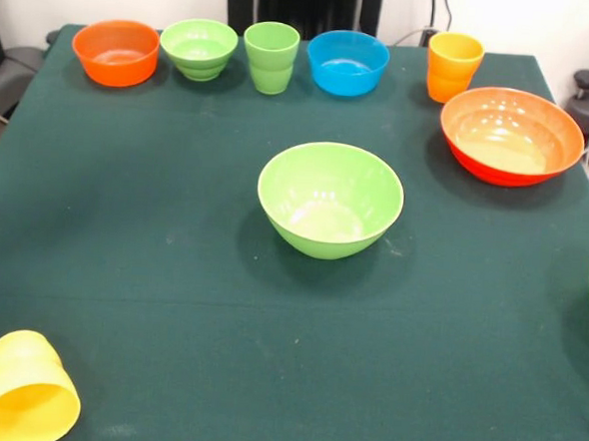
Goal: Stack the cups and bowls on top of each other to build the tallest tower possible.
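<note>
Yellow cup [28,396], tipped at the desk's near-left corner; nothing stacked; my jaws unseen, state unknown; first pick pending.

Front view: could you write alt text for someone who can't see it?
A large light green bowl sits upright mid-table on a dark green cloth. Along the far edge stand small bowls and cups, with a large orange-red bowl at right. A yellow cup lies tipped over, near left.

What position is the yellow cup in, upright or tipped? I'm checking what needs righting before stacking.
Tipped. The yellow cup lies on its side on the table, its open mouth facing the camera, apart from everything else.
</note>
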`<state>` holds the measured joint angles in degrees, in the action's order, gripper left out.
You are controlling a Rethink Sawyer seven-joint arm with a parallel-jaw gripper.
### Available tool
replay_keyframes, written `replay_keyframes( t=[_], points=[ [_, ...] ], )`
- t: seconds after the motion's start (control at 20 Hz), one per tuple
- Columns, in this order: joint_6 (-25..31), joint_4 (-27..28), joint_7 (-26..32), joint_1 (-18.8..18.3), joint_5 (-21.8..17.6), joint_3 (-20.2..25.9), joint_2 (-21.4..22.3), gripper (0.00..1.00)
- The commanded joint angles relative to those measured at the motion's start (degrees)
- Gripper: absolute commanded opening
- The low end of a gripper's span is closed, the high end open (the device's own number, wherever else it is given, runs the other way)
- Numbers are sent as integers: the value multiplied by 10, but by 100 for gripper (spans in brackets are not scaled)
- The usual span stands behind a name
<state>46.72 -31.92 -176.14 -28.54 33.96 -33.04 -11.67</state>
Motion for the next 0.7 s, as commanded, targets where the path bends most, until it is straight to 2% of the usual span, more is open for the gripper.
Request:
replay_keyframes(
  t=[0.05,0.3,0.5,0.7],
  points=[
    [-36,-34,35,40,-26,94,-46,0],
    [-43,-54,47,49,-30,106,-32,0],
    [-55,-66,79,47,-41,126,-23,0],
    [-69,-57,75,55,-68,107,-30,0]
  ],
)
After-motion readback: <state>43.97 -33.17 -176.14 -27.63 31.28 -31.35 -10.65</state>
